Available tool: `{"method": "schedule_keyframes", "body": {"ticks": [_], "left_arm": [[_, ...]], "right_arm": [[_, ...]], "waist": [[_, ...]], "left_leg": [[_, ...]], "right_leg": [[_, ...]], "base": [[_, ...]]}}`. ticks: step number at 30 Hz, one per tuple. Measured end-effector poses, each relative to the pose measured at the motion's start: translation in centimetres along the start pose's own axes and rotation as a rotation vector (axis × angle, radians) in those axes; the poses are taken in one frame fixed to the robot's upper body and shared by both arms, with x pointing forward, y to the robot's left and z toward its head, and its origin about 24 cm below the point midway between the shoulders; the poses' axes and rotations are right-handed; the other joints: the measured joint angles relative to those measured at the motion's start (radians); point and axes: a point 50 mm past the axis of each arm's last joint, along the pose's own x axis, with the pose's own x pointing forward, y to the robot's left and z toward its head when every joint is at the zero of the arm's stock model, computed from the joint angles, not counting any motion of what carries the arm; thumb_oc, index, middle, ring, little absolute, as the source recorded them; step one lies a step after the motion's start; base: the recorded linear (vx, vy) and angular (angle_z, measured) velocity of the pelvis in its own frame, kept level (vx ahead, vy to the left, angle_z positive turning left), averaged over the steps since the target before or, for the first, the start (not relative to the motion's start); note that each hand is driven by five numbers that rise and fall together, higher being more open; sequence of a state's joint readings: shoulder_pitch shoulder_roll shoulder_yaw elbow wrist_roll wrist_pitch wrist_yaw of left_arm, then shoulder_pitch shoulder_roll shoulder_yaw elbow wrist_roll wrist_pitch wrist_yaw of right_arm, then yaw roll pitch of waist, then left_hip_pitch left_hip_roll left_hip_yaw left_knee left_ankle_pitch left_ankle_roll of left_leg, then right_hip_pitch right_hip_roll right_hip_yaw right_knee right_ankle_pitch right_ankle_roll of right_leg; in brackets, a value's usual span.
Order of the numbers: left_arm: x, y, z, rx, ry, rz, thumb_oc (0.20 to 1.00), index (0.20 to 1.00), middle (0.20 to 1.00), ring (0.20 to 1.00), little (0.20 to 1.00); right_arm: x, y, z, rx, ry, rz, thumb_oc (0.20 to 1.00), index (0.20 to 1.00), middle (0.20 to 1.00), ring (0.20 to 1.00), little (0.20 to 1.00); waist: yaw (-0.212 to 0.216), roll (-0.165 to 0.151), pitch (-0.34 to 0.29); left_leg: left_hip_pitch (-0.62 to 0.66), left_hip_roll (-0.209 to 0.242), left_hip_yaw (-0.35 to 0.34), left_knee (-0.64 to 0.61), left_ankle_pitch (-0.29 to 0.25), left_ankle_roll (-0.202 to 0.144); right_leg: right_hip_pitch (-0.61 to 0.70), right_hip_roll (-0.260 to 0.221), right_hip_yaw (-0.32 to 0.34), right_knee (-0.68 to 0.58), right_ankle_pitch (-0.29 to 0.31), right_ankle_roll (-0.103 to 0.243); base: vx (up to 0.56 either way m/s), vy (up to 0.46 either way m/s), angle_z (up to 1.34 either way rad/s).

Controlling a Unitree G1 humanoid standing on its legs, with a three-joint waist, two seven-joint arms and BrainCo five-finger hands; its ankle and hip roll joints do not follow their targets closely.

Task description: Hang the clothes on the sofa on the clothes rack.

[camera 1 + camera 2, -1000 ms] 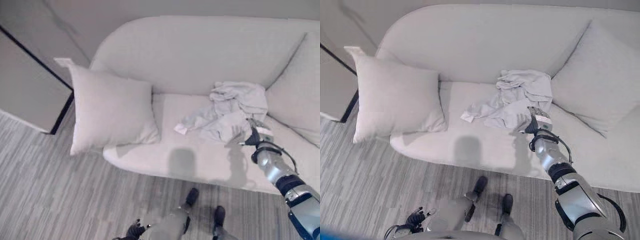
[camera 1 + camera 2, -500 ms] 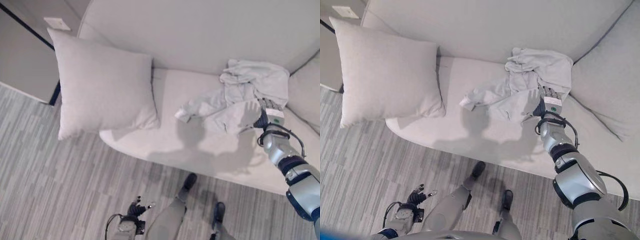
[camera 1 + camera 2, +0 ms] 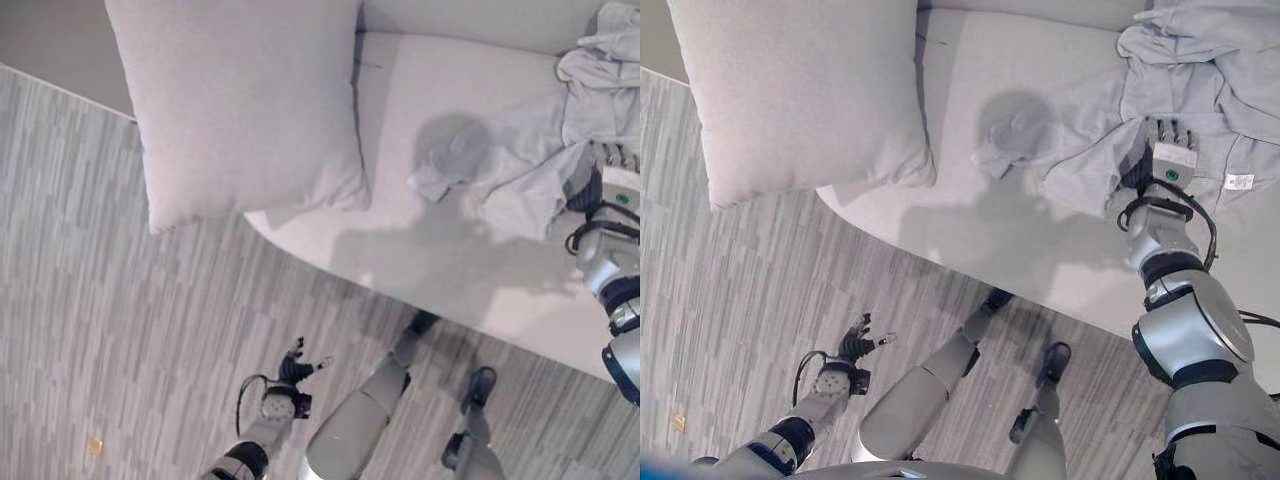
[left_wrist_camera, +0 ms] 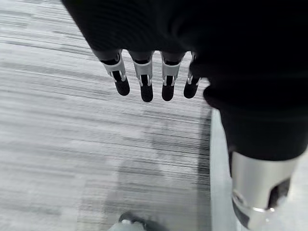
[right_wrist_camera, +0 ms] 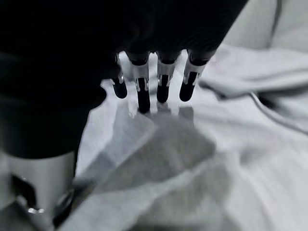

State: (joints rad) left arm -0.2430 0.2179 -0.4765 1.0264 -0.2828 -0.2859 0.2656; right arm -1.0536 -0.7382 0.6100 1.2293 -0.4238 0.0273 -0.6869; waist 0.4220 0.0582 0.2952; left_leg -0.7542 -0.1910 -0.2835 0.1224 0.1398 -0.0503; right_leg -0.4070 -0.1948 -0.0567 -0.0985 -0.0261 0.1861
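Two hands appear, and one is at work. Right hand (image 3: 1160, 150) reaches over the front edge of the sofa (image 3: 970, 215) to the garment (image 3: 1210, 90), a crumpled pale heap at about 2 o'clock in the right eye view, with a loose sleeve trailing toward 12 o'clock. Its fingers (image 5: 144, 91) are extended and nearly straight, their dark tips hovering just above or barely touching a fold of cloth; nothing is gripped yet. Left hand (image 3: 290, 375) hangs low over the floor (image 3: 110, 320) at about 7 o'clock, fingers relaxed and spread, holding nothing. A large pillow (image 3: 245, 100) leans at 11 o'clock, well apart from the garment. Step in hand, as judged: the reach for the first grasp, so the task is near its start, with the garment lying wholly on the seat and no rack in sight. Next move calls for pressing the fingertips into the fold and curling fingers and thumb round a thick bunch of cloth, so that the lift carries the whole piece, not one layer.
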Motion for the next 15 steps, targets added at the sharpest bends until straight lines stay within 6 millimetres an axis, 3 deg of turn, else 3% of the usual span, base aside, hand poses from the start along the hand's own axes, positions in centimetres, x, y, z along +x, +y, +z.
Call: {"method": "schedule_keyframes", "body": {"ticks": [3, 7, 10, 13, 15], "left_arm": [[0.0, -0.3, 0.5, 0.072, -0.041, -0.017, 1.0, 1.0, 1.0, 1.0, 1.0], [0.0, -0.7, 1.1, 0.112, -0.078, -0.017, 1.0, 1.0, 1.0, 1.0, 1.0], [0.1, -1.0, 2.1, 0.147, -0.134, -0.037, 1.0, 1.0, 1.0, 1.0, 1.0], [0.1, -1.1, 2.4, 0.167, -0.154, -0.028, 1.0, 1.0, 1.0, 1.0, 1.0], [0.1, -1.3, 2.7, 0.176, -0.171, -0.037, 1.0, 1.0, 1.0, 1.0, 1.0]], "right_arm": [[0.7, -1.0, 0.0, -0.021, 0.002, -0.057, 1.0, 1.0, 1.0, 1.0, 1.0], [0.4, -0.8, -0.2, -0.054, 0.002, -0.065, 1.0, 1.0, 1.0, 1.0, 1.0], [-0.2, 0.1, 0.2, -0.052, -0.001, -0.038, 1.0, 1.0, 1.0, 1.0, 1.0], [-1.7, 2.3, 0.8, -0.066, 0.006, 0.04, 1.0, 1.0, 1.0, 1.0, 1.0], [-1.6, 2.3, 1.7, -0.045, 0.002, 0.038, 1.0, 1.0, 1.0, 1.0, 1.0]], "waist": [[-0.006, -0.002, 0.001], [-0.007, -0.005, 0.002], [-0.008, -0.006, 0.003], [-0.015, -0.017, 0.009], [-0.036, -0.021, 0.011]], "left_leg": [[-0.04, 0.002, 0.001, 0.032, -0.035, -0.013], [-0.086, -0.003, 0.005, 0.065, -0.037, -0.011], [-0.107, -0.003, 0.012, 0.085, -0.04, -0.002], [-0.112, -0.002, 0.026, 0.09, -0.046, -0.006], [-0.135, -0.001, 0.024, 0.092, -0.045, -0.006]], "right_leg": [[-0.049, 0.002, 0.002, 0.042, -0.009, 0.017], [-0.113, -0.002, 0.004, 0.118, -0.038, 0.022], [-0.143, -0.004, 0.005, 0.157, -0.051, 0.026], [-0.171, -0.013, 0.005, 0.201, -0.063, 0.031], [-0.214, -0.013, 0.005, 0.244, -0.077, 0.031]], "base": [[0.05, 0.065, -0.11], [0.03, 0.032, -0.03], [0.0, 0.015, -0.07], [-0.03, 0.013, -0.11], [-0.05, 0.005, -0.04]]}}
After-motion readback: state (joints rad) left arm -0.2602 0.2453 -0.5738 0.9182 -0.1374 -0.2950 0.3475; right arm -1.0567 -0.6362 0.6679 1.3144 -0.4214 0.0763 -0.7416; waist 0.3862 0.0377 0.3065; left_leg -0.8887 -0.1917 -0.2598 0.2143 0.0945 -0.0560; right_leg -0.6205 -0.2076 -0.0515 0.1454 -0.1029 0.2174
